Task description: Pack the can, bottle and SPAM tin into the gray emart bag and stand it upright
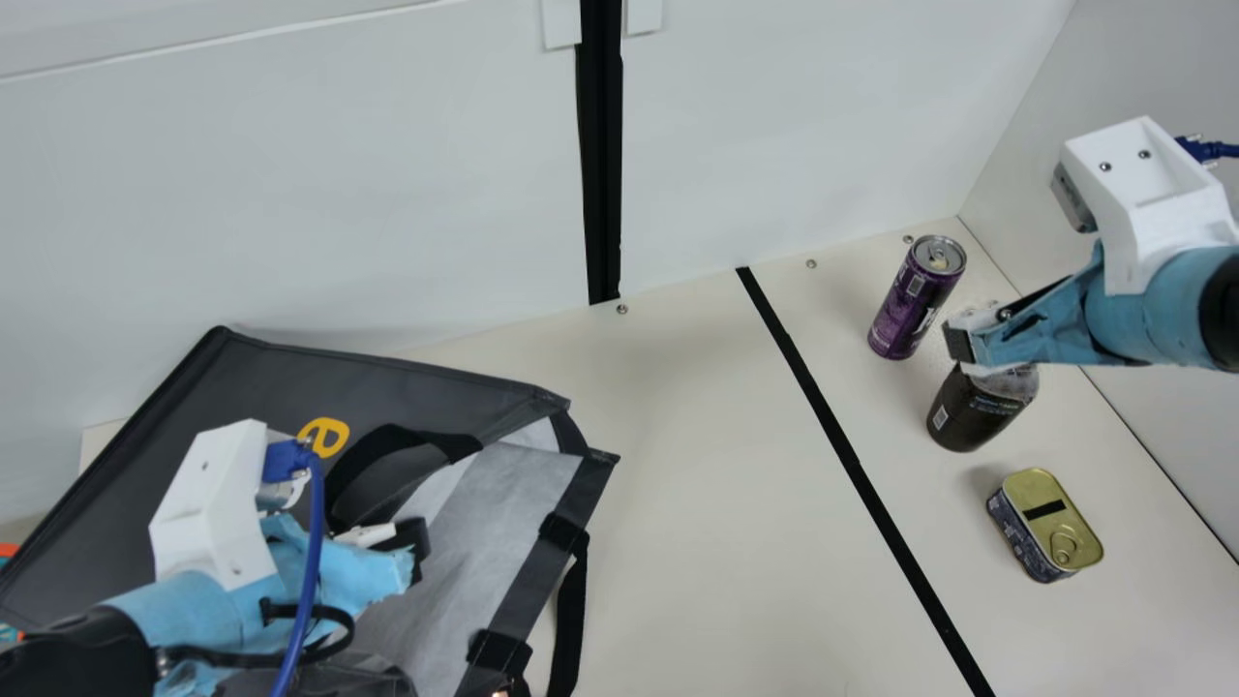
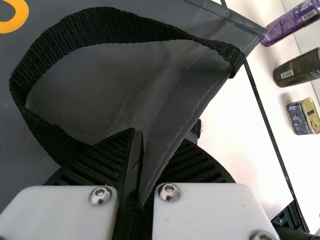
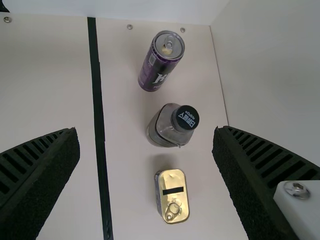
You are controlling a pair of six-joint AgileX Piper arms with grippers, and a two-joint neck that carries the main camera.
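In the main view my left gripper [image 1: 411, 554] is at the open mouth of the gray bag [image 1: 436, 392], which lies slumped at the left. The left wrist view has my left gripper [image 2: 145, 165] shut on a fold of the bag's rim [image 2: 172, 112], beside a black handle. My right gripper [image 1: 963, 344] hangs over the bottle [image 1: 973, 416], hiding its cap. Its fingers stand wide apart in the right wrist view, the gripper [image 3: 146, 132] above the upright bottle [image 3: 172, 125]. The purple can [image 3: 159, 62] stands behind the bottle, and the SPAM tin [image 3: 172, 195] lies in front.
A black tape line [image 1: 852, 465] crosses the cream table [image 1: 697, 503] between the bag and the three items. White walls [image 1: 387, 194] rise along the back and right side. A black strap [image 1: 571, 620] hangs from the bag's mouth onto the table.
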